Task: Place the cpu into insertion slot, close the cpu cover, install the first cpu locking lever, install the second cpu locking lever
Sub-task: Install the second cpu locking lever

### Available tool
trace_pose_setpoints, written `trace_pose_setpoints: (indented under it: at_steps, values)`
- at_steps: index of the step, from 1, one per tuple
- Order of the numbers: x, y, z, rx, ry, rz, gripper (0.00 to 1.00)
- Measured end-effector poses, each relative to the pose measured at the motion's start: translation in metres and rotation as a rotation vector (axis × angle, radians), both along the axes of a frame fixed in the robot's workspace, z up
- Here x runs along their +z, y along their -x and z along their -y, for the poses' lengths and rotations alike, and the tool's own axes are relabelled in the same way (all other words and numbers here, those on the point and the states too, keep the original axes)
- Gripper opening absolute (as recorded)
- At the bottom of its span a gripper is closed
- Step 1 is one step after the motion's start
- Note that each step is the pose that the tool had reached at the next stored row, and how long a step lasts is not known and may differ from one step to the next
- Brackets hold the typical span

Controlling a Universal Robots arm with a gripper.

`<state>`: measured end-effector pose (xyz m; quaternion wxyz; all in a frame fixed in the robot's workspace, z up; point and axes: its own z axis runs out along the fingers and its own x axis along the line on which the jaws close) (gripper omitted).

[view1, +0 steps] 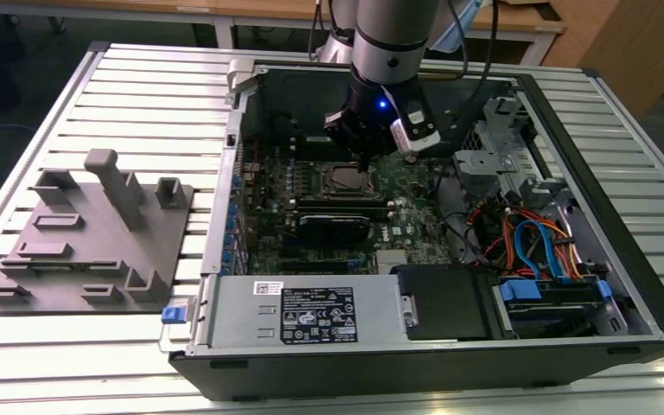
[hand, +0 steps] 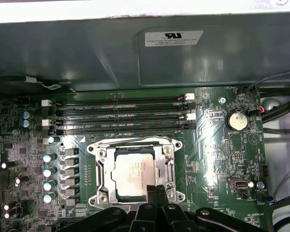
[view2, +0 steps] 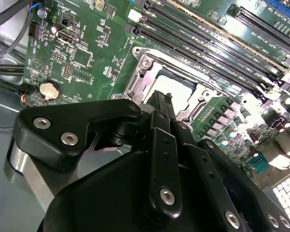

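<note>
Black gripper (hand: 155,193) fingers sit pressed together, holding nothing, at the near edge of the slot (hand: 97,166). We see the cpu (hand: 133,175) seated in that slot with the silvery cover (hand: 170,166) shut around it. Beyond the slot run the memory slots (hand: 121,116).

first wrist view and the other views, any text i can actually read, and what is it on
Little can be read.
White sticker on the case wall, first wrist view: print too small.
White label on the grey metal box, exterior view: too small.
Motherboard lettering: "OVERRIDE" in the first wrist view, the rest too blurred.
Cpu top: faint print, unreadable.
</note>
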<state>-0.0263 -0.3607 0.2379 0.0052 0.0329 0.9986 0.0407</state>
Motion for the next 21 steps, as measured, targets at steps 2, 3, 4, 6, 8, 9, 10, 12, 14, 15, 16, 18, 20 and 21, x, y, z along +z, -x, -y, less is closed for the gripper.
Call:
trace_pose_setpoints:
  at_steps: [2, 3, 4, 6, 8, 9, 10, 12, 14, 15, 16, 18, 20, 21]
  values:
    - [0.0000, 0.0000, 0.0000, 0.000, 0.0000, 0.0000, 0.10]
    - [0.0000, 0.0000, 0.0000, 0.000, 0.0000, 0.0000, 0.10]
    - [0.0000, 0.0000, 0.0001, 0.000, 0.0000, 0.0000, 0.10]
    - [0.0000, 0.0000, 0.0014, 0.000, 0.0002, -0.0003, 0.10]
    - [0.0000, 0.0000, 0.0040, 0.000, 0.0000, -0.0009, 0.10]
    - [-0.0001, 0.0000, 0.0055, 0.000, 0.0001, -0.0013, 0.10]
    - [-0.0001, 0.0000, 0.0071, 0.000, 0.0001, -0.0017, 0.10]
    - [-0.0002, -0.0001, 0.0109, 0.000, 0.0000, -0.0027, 0.10]
    - [-0.0003, -0.0001, 0.0158, 0.000, 0.0000, -0.0036, 0.10]
    - [-0.0004, -0.0001, 0.0170, 0.000, 0.0001, -0.0042, 0.10]
    - [-0.0007, -0.0001, 0.0183, 0.000, 0.0001, -0.0049, 0.10]
    - [-0.0016, -0.0001, 0.0195, 0.000, -0.0001, -0.0070, 0.10]
    - [-0.0024, 0.0017, 0.0196, 0.001, -0.0001, -0.0078, 0.10]
    - [-0.0028, 0.0032, 0.0197, 0.002, 0.0000, -0.0082, 0.10]
